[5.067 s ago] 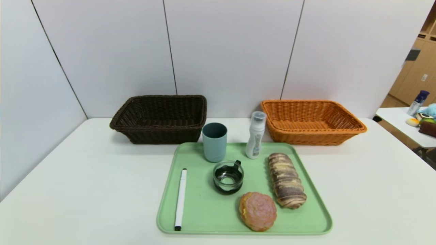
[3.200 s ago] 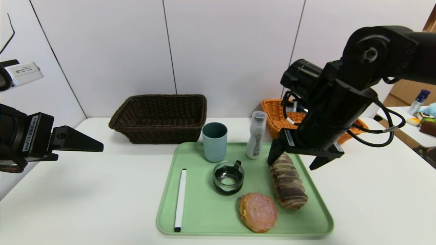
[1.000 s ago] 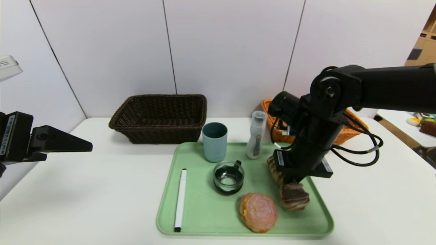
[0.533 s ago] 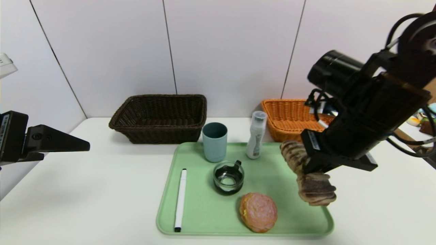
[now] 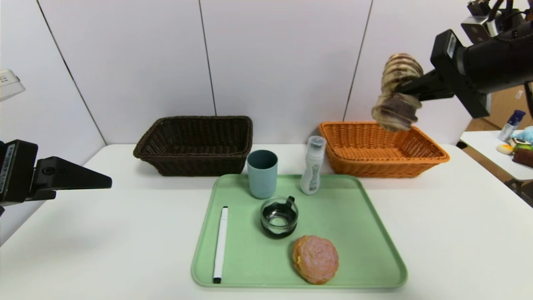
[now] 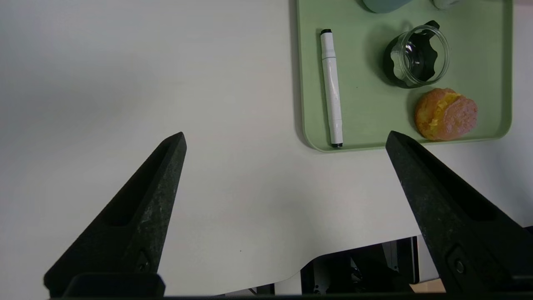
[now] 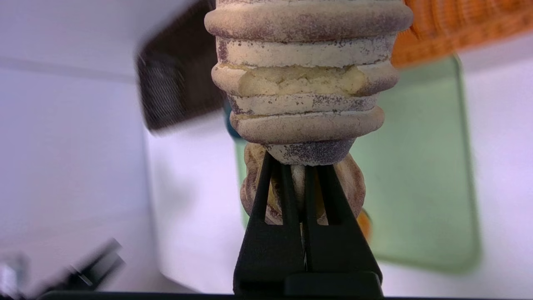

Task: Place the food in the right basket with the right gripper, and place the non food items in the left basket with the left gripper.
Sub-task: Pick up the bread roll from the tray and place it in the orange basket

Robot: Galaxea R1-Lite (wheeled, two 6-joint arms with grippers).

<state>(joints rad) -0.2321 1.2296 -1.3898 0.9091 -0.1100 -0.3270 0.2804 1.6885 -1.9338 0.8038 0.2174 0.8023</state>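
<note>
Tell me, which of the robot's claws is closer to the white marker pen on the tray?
Left. The left claw hovers open over the table beside the green tray, on the white marker pen side. The right claw is high above the orange basket, holding the striped bread roll.

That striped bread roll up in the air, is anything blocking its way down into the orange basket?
Nothing visible does. The right tool holds the striped bread roll above the orange basket, whose inside looks bare. The bottle stands off to the basket's side, not beneath the roll.
</note>
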